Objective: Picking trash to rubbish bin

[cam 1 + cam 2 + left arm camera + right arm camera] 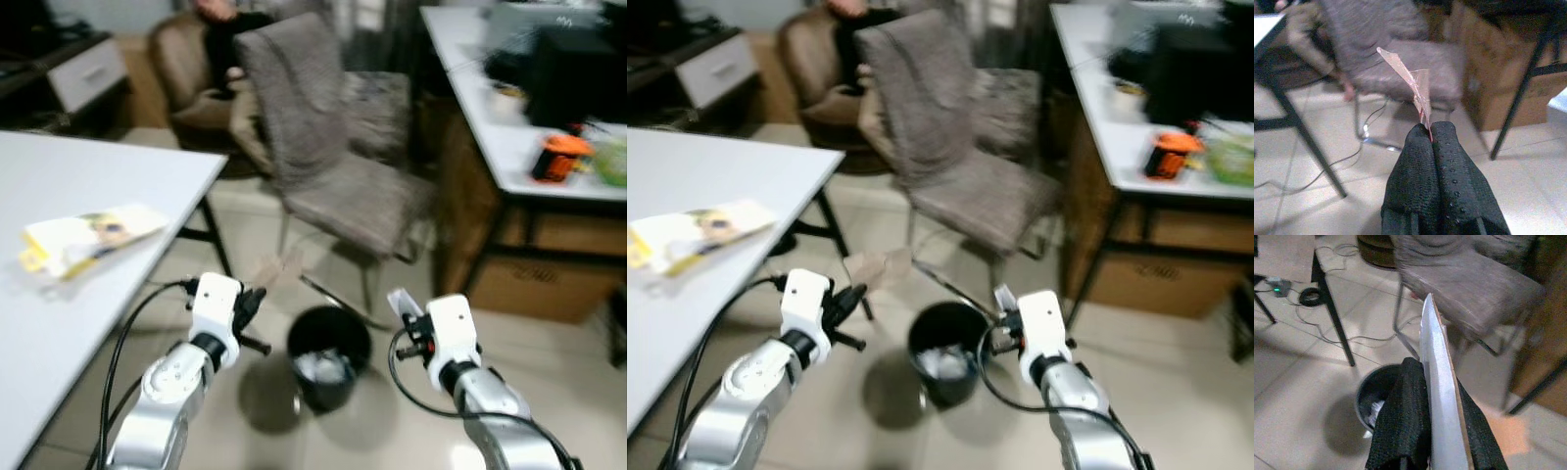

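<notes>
1. A thin pinkish wrapper scrap (1413, 88) is pinched between the pressed-together fingers of the left gripper (1430, 139), left of the black bin (328, 357).
2. A flat silver card (1442, 396) is clamped by the right gripper (1437, 396), right of the bin.

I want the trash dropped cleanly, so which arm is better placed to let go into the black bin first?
Probably the right. The right gripper, shut on a flat silver card, looks nearer the black bin, which lies just beyond its fingers in the wrist view. The left gripper holds a pink scrap further off, toward the chair.
</notes>
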Robot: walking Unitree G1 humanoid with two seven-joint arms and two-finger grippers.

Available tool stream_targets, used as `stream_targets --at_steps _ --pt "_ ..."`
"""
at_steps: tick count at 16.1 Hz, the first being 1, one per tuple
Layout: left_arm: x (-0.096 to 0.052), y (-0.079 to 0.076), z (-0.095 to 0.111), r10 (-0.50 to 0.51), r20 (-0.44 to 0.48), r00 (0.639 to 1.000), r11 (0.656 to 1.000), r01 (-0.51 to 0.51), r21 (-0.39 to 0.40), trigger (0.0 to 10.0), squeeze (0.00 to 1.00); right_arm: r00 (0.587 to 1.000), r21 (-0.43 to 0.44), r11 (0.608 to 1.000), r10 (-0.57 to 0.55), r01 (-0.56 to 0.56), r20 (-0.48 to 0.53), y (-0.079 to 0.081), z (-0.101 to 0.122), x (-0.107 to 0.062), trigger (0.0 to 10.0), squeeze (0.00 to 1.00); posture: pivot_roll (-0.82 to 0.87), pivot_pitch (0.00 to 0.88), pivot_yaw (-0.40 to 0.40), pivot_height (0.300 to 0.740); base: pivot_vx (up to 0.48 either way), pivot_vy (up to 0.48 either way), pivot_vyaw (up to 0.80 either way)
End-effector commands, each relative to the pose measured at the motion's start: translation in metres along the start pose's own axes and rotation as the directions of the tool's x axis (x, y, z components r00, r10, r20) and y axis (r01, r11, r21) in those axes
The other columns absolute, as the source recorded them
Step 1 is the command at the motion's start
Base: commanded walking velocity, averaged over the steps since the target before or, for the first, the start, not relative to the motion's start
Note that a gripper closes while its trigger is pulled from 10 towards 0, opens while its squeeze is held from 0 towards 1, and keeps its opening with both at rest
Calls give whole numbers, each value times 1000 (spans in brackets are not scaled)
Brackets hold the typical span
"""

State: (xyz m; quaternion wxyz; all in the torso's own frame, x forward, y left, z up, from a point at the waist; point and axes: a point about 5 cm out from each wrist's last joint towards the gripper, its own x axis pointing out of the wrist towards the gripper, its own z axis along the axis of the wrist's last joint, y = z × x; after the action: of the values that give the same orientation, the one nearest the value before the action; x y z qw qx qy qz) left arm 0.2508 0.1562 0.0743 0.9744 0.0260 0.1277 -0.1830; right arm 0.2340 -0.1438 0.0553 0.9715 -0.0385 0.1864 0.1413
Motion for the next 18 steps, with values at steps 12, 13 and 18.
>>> stream_targets --at_steps 12,13,18 --pt "-1 -1 -1 -32 -11 999 999 32 19 10000 0 1000 -3 1000 -13 13 9 -1 -8 4 10000 0 -67 43 39 740 390 0 0" --pt "-2 -1 -1 -34 -12 999 999 34 20 10000 0 1000 7 1000 -12 12 12 -1 -8 6 10000 0 -68 43 41 740 390 0 0" --pt "-5 2 -1 -29 -25 999 997 31 66 10000 0 1000 -14 1000 19 -18 20 3 -13 22 10000 0 -58 67 43 740 156 0 0"
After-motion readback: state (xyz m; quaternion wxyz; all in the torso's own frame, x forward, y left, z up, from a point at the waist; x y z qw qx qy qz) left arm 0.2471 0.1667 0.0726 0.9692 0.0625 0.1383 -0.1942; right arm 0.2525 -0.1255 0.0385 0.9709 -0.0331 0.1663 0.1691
